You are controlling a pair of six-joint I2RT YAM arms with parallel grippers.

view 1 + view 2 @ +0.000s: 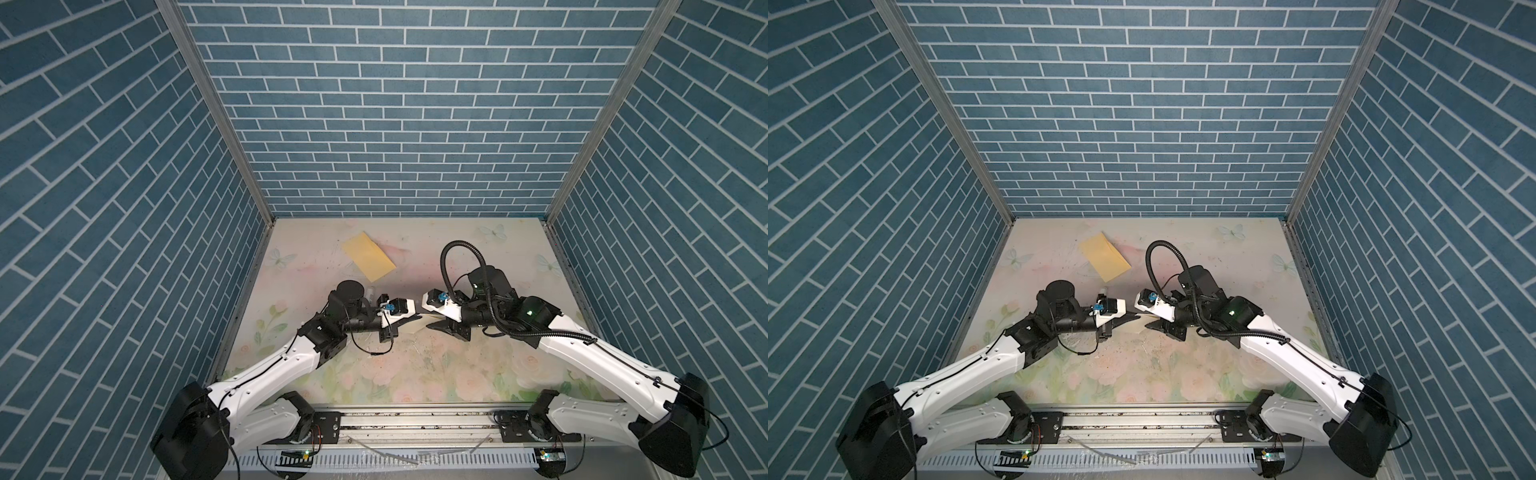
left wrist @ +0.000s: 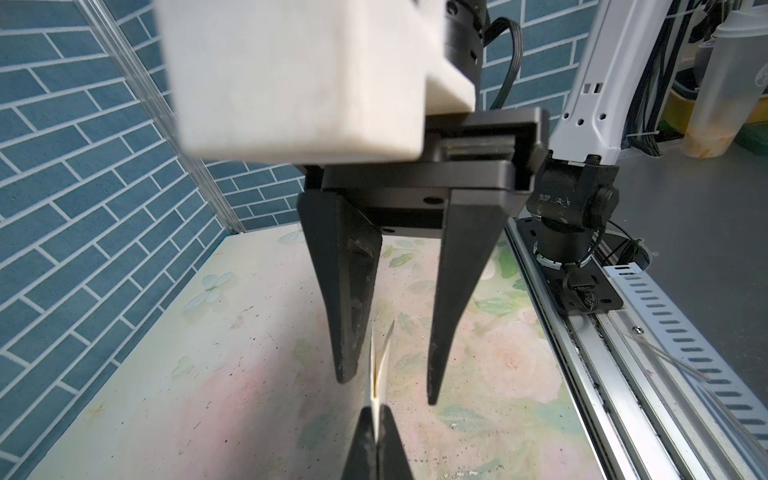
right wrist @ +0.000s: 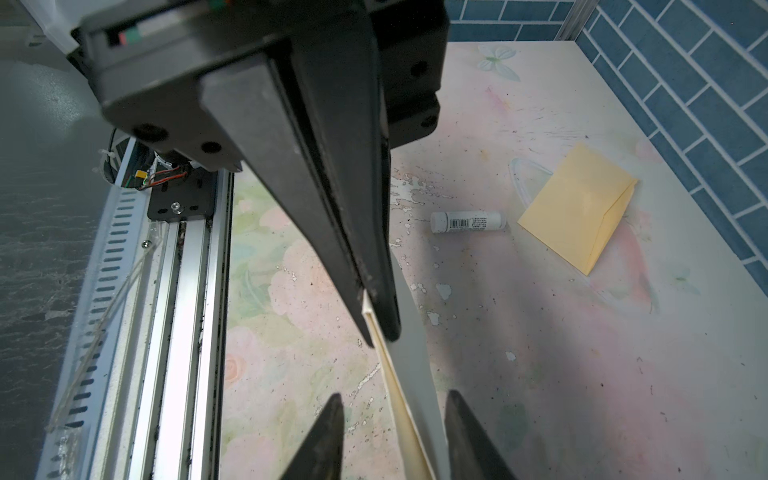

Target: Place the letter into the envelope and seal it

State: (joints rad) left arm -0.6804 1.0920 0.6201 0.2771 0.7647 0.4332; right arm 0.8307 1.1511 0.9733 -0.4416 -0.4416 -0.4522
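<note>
The left gripper point(image 2: 376, 419) pinches the folded letter point(image 2: 380, 365) edge-on above the middle of the table point(image 1: 316, 249), and the right gripper point(image 3: 395, 399) is spread around its free end. The envelope point(image 1: 369, 257) lies farther back, slightly left, well apart. If the right gripper closes off-centre, the creased sheet may twist or spring open.

Floral-printed tabletop point(image 1: 457, 365), yellow envelope point(image 1: 368, 258) and white glue stick point(image 3: 468, 221) flat on it.

I see the beige letter point(image 2: 383, 365) folded into thin layers, lifted off the floral table point(image 1: 415, 365) and standing on edge over its middle. The plain yellow envelope point(image 1: 369, 257) lies flat and diagonal farther back, well apart.
</note>
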